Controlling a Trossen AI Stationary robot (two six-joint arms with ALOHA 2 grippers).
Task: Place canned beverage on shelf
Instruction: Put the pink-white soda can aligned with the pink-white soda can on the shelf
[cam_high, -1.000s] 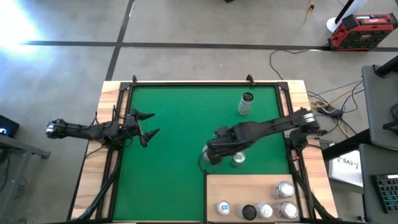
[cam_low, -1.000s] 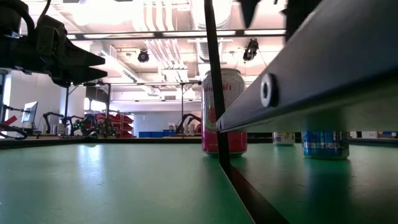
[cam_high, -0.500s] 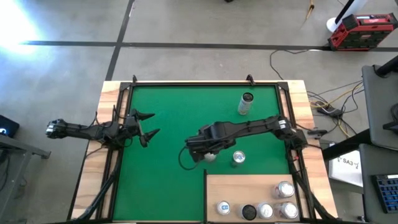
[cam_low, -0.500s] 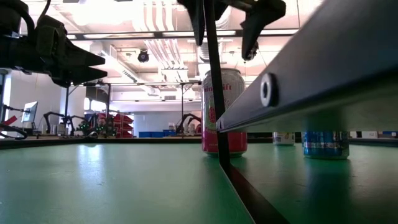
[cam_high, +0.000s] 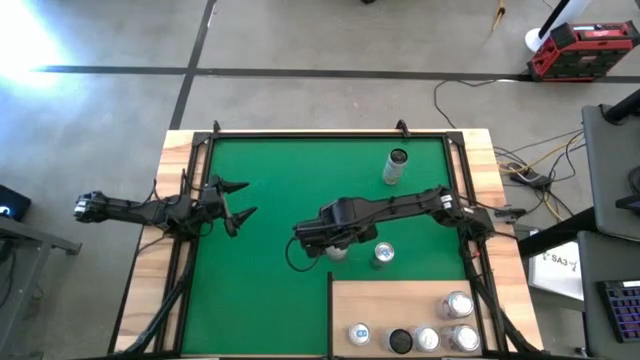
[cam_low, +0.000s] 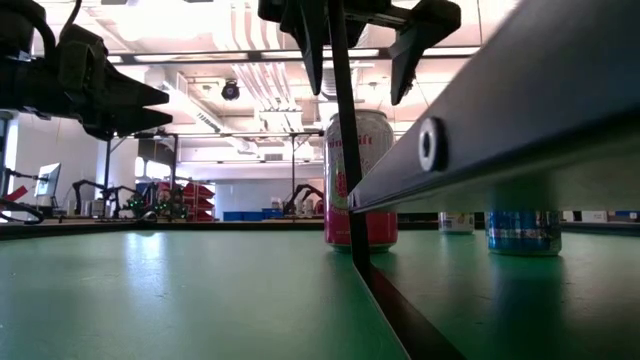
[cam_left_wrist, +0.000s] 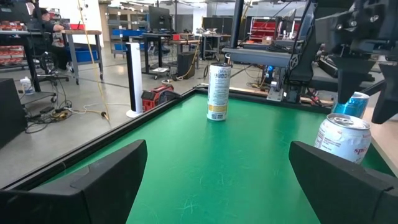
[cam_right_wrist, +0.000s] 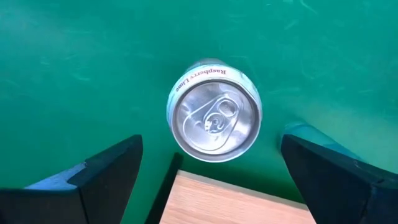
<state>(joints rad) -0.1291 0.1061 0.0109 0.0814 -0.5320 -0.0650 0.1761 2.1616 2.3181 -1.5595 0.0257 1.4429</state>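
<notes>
Moved: right pincer (cam_low: 355, 50) now further left | spread, above raspberry can (cam_right_wrist: 214, 117) | shelf (cam_right_wrist: 230, 205) corner beside can

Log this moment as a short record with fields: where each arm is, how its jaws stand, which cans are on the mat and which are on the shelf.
right gripper: above the raspberry lime can, jaws open, nothing held
left gripper: waiting at the mat's left edge, jaws open, empty
raspberry lime can: upright on the green mat, just off the shelf's corner
other cans on mat: tall can near the far edge; blue can beside the shelf
shelf: pale wood panel with five cans along its near edge
</notes>
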